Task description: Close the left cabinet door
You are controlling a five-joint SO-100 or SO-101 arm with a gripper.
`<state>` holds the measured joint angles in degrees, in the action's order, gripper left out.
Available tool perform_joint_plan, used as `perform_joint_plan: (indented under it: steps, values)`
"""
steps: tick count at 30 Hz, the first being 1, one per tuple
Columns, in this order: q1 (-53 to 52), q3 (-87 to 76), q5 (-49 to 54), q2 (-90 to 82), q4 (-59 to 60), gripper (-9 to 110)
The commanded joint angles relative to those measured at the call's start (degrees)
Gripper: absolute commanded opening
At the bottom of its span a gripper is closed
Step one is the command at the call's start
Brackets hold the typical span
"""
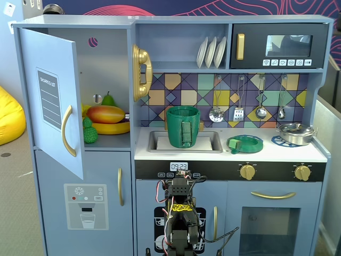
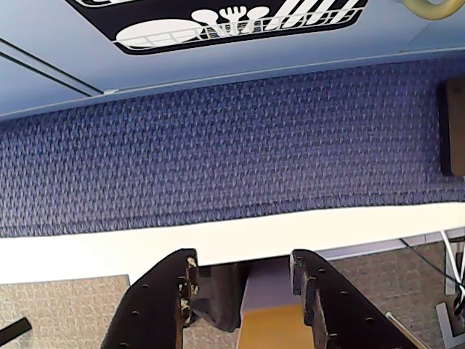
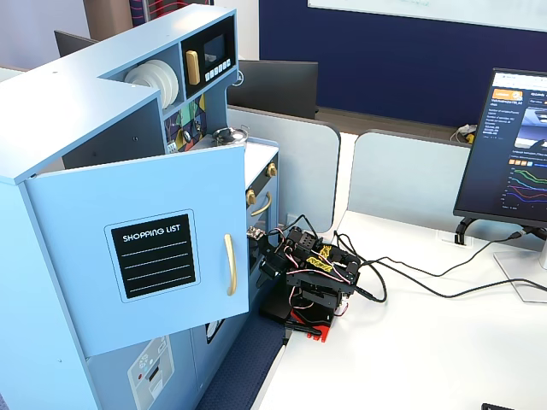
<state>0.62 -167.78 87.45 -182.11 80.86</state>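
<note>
While the toy kitchen (image 1: 176,176) fills a fixed view, we find the task barely begun: the left cabinet door (image 1: 51,101), with its shopping-list label and gold handle (image 1: 67,131), stands swung wide at the upper left, baring the fruit (image 1: 105,114) on the shelf behind it. In another fixed view we see the same door (image 3: 145,256) jutting out toward the near side. The arm (image 1: 181,213) sits folded low at the cabinet's foot, well apart from the door. Its tool (image 2: 243,273) is spread, pinching nothing, in the wrist view. We judge the whole reach and push remains.
</note>
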Motion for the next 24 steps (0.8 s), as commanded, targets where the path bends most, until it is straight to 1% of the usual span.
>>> perform_joint_plan:
  steps: [1,13,17,20,24]
  values:
    - [4.0,-4.0,0.3,0.0,6.9,0]
    - [3.8,-4.0,2.1,0.0,6.3,0]
    - [13.4,-0.1,0.7,0.2,3.0,0]
    - [25.8,6.2,-1.6,0.7,-0.8,0]
    - [42.0,15.8,-4.5,2.5,-2.0,0]
